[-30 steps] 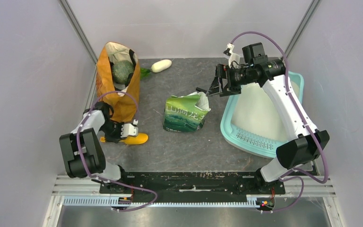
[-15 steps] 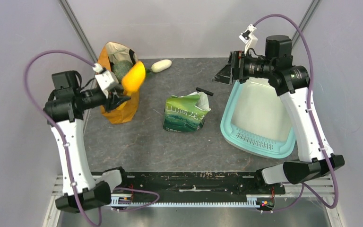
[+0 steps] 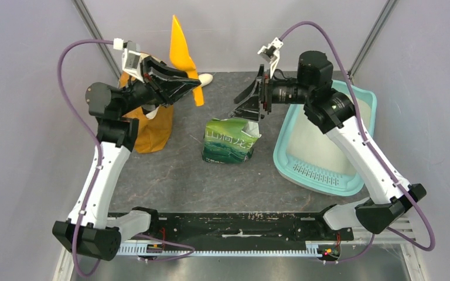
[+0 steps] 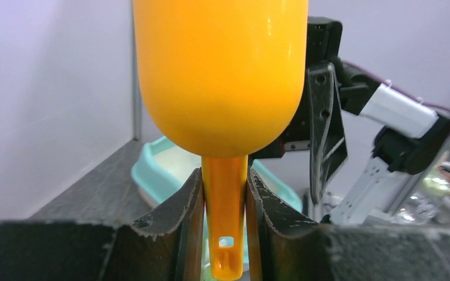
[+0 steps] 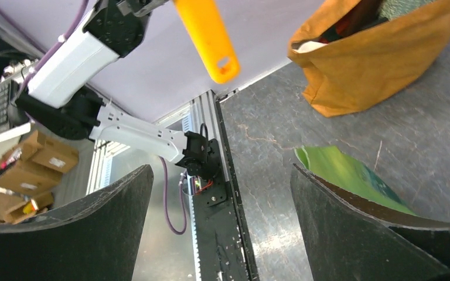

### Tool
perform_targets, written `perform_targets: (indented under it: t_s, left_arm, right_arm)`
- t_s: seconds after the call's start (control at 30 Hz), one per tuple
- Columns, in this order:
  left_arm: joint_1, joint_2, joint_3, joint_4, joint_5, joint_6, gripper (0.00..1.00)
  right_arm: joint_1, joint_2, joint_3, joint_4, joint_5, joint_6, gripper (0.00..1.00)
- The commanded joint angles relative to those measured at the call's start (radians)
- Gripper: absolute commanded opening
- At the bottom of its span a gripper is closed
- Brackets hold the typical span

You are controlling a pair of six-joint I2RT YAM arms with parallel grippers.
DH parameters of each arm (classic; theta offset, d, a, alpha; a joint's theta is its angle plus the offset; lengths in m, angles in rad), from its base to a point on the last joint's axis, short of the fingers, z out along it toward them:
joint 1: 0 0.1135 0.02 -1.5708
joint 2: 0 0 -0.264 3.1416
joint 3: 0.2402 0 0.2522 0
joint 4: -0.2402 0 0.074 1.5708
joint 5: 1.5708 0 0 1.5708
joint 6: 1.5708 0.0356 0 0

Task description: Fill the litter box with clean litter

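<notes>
Left gripper [image 3: 190, 86] is clamping the scoop [image 3: 183, 44] by its handle between narrow jaws, holding it bowl-up to the right of the cloth bag [image 3: 152, 132]. Right gripper [image 3: 247, 102] is hovering above the green bag [image 3: 229, 140], jaws standing wide, gripping nothing. Litter box [image 3: 334, 182] is lying on the table [image 3: 211, 181] at right, near the green bag, under the right arm, its floor showing whitish.

The left pincer [image 4: 225, 177] grips the orange scoop [image 4: 220, 76] by its handle, litter box [image 4: 145, 175] beyond.
</notes>
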Motion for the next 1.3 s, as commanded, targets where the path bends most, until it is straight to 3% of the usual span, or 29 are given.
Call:
perform_targets:
  t_s: [0.0, 0.27, 0.53, 0.8, 0.93, 1.0, 1.07, 1.2, 1.27]
  left_arm:
    - [-0.096, 0.031, 0.027, 0.222, -0.102, -0.193, 0.02]
    - [-0.186, 0.071, 0.018, 0.243, -0.133, -0.19, 0.02]
    - [-0.203, 0.063, -0.013, 0.231, -0.135, -0.188, 0.02]
    - [-0.21, 0.04, -0.062, 0.204, -0.142, -0.216, 0.02]
    - [-0.21, 0.023, -0.082, 0.177, -0.141, -0.213, 0.02]
    - [-0.209, 0.01, -0.078, 0.134, -0.141, -0.192, 0.15]
    - [-0.197, -0.008, -0.049, 0.015, -0.14, -0.123, 0.39]
    - [-0.103, -0.031, 0.06, -0.39, -0.144, 0.073, 0.78]
    - [-0.031, -0.018, 0.121, -0.6, -0.096, 0.158, 0.82]
  right_arm:
    - [0.065, -0.005, 0.019, 0.124, 0.079, -0.099, 0.94]
    - [0.162, 0.042, 0.036, 0.177, 0.142, -0.175, 0.93]
    - [0.179, 0.062, 0.039, 0.267, 0.18, -0.151, 0.81]
    - [0.197, 0.064, 0.031, 0.302, 0.2, -0.129, 0.49]
    - [0.198, 0.04, 0.017, 0.273, 0.208, -0.158, 0.13]
    - [0.197, 0.025, 0.014, 0.216, 0.226, -0.197, 0.0]
    - [0.199, 0.004, 0.007, 0.146, 0.259, -0.252, 0.0]
    - [0.198, -0.047, -0.009, -0.046, 0.418, -0.458, 0.0]
    - [0.197, -0.055, -0.002, -0.155, 0.548, -0.564, 0.0]
